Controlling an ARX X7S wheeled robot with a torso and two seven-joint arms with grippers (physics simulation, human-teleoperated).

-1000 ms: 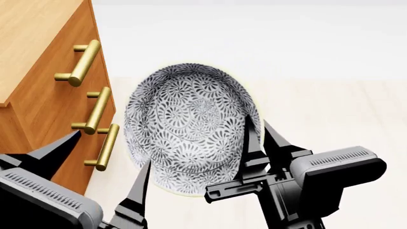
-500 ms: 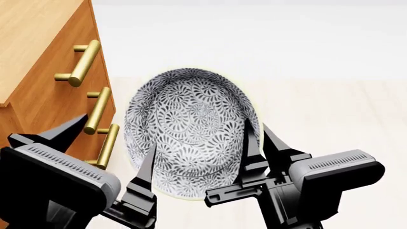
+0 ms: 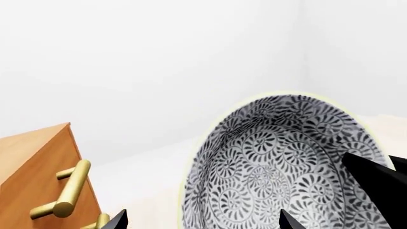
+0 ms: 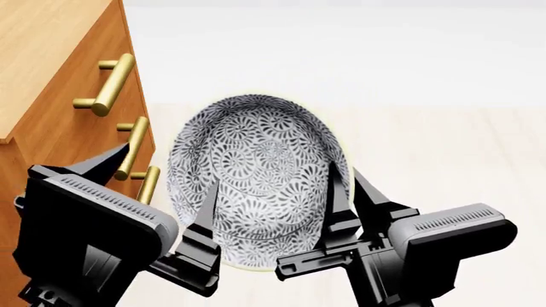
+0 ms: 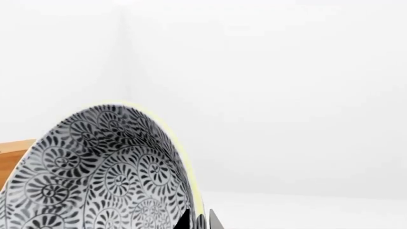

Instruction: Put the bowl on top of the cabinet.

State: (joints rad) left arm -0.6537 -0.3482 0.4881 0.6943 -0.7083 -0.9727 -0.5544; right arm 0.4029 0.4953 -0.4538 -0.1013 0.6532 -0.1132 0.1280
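The bowl [image 4: 256,173], white with a dense grey floral pattern, is held tilted in the air just right of the cabinet [image 4: 51,96], an orange-brown unit with a lighter top. My right gripper [image 4: 346,187] is shut on the bowl's right rim, one finger inside and one outside; the right wrist view shows the rim pinched between the tips of the right gripper [image 5: 198,220]. My left gripper [image 4: 162,180] is open, with one finger over the bowl's inside and the other near the cabinet front. In the left wrist view the bowl [image 3: 279,167] has its left rim between the fingers of the left gripper [image 3: 202,222], not touching them.
Brass bar handles [image 4: 115,83] stick out from the cabinet front beside my left gripper. Two handles [image 3: 66,188] and the cabinet [image 3: 35,167] show in the left wrist view. Pale floor [image 4: 444,147] lies below and to the right, with a white wall behind.
My left arm has risen and moved forward, bringing its open fingers around the bowl's left rim. The bowl has shifted slightly nearer in the right gripper's hold.
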